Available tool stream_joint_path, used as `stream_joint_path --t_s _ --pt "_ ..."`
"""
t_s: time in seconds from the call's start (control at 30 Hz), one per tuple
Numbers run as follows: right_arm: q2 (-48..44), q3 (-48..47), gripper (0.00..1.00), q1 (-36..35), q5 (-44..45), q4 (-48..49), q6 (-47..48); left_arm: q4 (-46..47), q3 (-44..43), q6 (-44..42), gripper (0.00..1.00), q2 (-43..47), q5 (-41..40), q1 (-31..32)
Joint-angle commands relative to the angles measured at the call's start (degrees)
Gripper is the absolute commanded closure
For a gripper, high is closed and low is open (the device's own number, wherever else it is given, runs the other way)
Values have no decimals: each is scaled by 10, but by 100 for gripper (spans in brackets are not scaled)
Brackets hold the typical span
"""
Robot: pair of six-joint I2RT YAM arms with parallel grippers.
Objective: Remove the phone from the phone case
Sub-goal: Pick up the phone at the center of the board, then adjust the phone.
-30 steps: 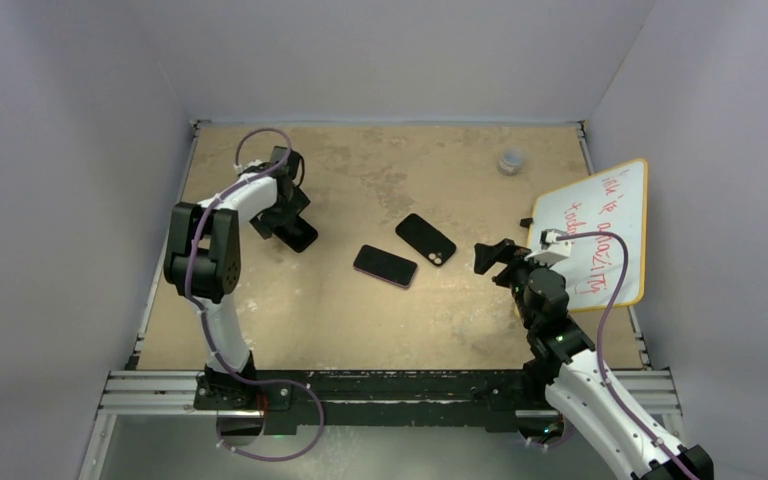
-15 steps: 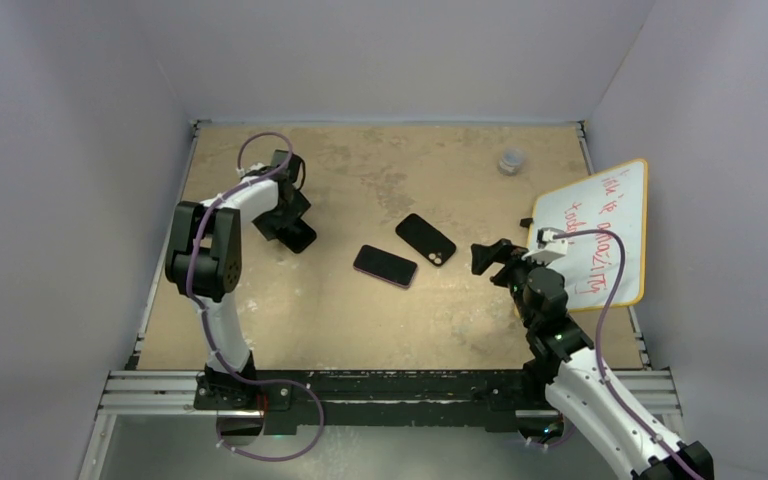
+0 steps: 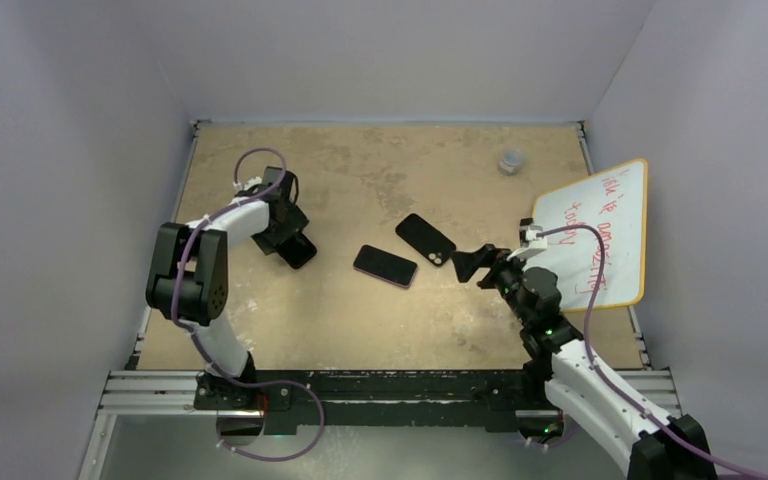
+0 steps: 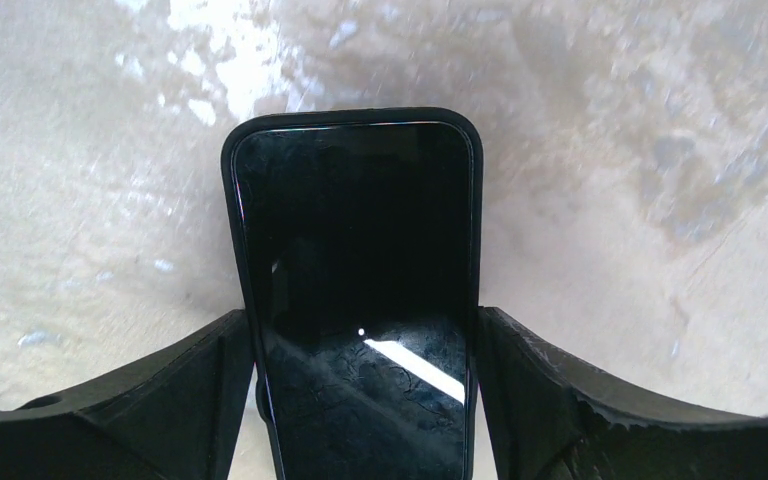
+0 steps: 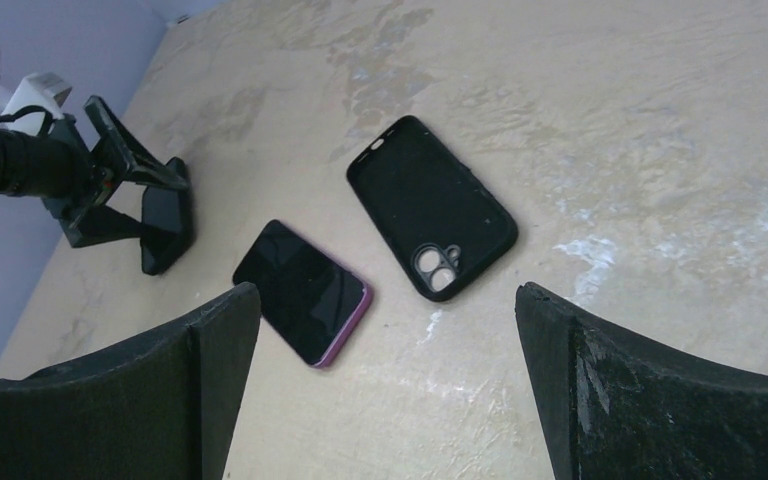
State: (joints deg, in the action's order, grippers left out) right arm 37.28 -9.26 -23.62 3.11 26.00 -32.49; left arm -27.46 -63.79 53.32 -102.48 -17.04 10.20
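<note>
A phone in a black phone case [image 4: 355, 260] lies screen up on the table at the left [image 3: 298, 250]. My left gripper [image 4: 362, 318] straddles its middle, with a finger [image 4: 210, 390] pressed against each long edge of the case, shut on it. The same gripper [image 3: 288, 232] shows from above, tilted down over the phone. My right gripper [image 5: 385, 300] hangs open above the table's middle right [image 3: 470, 264], holding nothing.
A purple-edged phone [image 3: 385, 265] lies screen up mid-table, also seen from the right wrist [image 5: 303, 290]. Beside it lies an empty black case [image 3: 425, 240] with a camera cut-out. A whiteboard [image 3: 600, 230] leans at the right wall. A small grey cup [image 3: 510, 160] stands far right.
My left gripper's jaws have narrowed onto the cased phone, and its elbow has swung left. My right gripper has moved left toward the empty black case.
</note>
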Motion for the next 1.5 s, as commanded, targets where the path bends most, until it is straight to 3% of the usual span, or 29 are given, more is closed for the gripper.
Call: stream_joint_path --t_s 0.0,0.13,0.3,0.47,0.73,1.23,1.47 --pt "29 -16 1 -1 -56 67 19 37 35 -27 63 75 41 -2" --pt "64 -30 1 -2 -105 85 11 61 73 -43 66 121 86 -2" --pt "104 -76 1 -29 -124 39 13 101 129 -59 69 177 151 -2" --pt "164 -123 7 -114 -108 33 10 158 194 -63 72 232 224 -2" --pt "334 -181 11 -250 -59 137 -29 234 261 -63 72 304 320 -1" --pt "509 -321 18 -363 49 144 -64 322 328 -35 73 399 339 36" --pt "556 -359 29 -372 81 131 -78 332 343 -15 73 429 298 94"
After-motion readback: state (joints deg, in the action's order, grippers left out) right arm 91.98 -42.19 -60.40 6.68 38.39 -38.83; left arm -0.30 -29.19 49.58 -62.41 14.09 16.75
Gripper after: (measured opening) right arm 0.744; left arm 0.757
